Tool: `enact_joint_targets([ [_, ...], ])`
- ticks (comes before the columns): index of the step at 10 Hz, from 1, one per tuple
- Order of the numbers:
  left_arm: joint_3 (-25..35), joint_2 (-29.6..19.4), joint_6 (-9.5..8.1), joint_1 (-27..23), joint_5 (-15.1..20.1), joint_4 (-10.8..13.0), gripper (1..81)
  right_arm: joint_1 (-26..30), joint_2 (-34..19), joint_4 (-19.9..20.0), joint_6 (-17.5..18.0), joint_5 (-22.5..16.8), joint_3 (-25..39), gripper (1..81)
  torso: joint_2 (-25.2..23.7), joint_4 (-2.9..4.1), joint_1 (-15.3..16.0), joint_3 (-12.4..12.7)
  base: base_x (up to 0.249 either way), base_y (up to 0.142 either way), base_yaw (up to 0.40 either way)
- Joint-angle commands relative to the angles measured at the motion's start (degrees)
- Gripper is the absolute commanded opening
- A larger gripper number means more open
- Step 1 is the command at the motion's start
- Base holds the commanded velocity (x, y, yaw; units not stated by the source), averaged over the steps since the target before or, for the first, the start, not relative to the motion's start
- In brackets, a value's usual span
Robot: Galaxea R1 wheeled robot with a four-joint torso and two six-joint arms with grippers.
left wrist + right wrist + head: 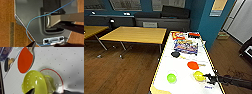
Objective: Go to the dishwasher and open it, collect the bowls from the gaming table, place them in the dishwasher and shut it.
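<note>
Robot body: black arm, grey housing

The right arm (231,80) is a slim black jointed bar ending in a black gripper (208,78). The left wrist view shows a grey moulded housing (31,15), 1 thin blue cable (37,18) and a white connector panel (53,40).

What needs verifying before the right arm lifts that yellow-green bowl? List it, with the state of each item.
1. Right gripper at the near yellow-green bowl: ok, it reaches the bowl's rim from the right.
2. Grip closed on the bowl: not ok, the fingertips are apart in the right wrist view, one of them inside the bowl.
3. Bowl's seating: not ok, in the right wrist view the bowl looks tilted over a clear, red-rimmed dish.
4. Orange-red bowl clear of the lift: ok, it lies apart, further up the gaming table.
5. Second yellow-green bowl: ok, it sits apart to the left.
</note>
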Motion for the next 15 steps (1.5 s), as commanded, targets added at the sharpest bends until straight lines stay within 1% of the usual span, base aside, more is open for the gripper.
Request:
enact_joint_targets([
  [1, -0.15, -0.15, 0.18, -0.75, 3.9, -0.4, 81.1, 6.64, -0.82, 2.32, 0.26, -1.79, -0.05, 81.1, 0.0, 0.0, 0.0, 0.0, 0.0, 0.0, 0.0],
  [2, -0.15, -0.15, 0.18, -0.75, 3.9, -0.4, 81.1, 6.54, -0.73, 3.21, 0.26, -1.7, 0.13, 81.1, 0.0, 0.0, 0.0, 0.0, 0.0, 0.0, 0.0],
  [6, -0.15, -0.24, 0.18, -0.84, 3.81, -0.4, 81.1, 6.46, -0.12, 4.26, 0.26, -1.53, 0.04, 81.1, 0.0, 0.0, 0.0, -0.02, 0.0, 0.0, 0.0],
  [7, -0.15, -0.33, 0.19, -0.92, 3.9, -0.4, 81.1, 6.37, 0.41, 4.35, 0.26, -0.31, -0.05, 81.1, 0.0, 0.0, 0.0, -0.02, 0.0, 0.0, 0.0],
  [11, -0.14, -0.59, 0.18, -0.92, 3.98, -0.4, 81.1, 7.86, -0.38, 4.7, 0.26, -0.56, -3.74, 81.1, 0.0, 0.0, 0.02, -0.02, 0.0, 0.0, 0.0],
  [15, -0.15, -0.76, 0.18, -0.92, 4.16, -0.49, 81.1, 6.98, 0.41, 5.14, 0.26, -0.21, -5.94, 81.1, 0.0, 0.0, 0.02, -0.02, 0.0, 0.0, 0.0],
])
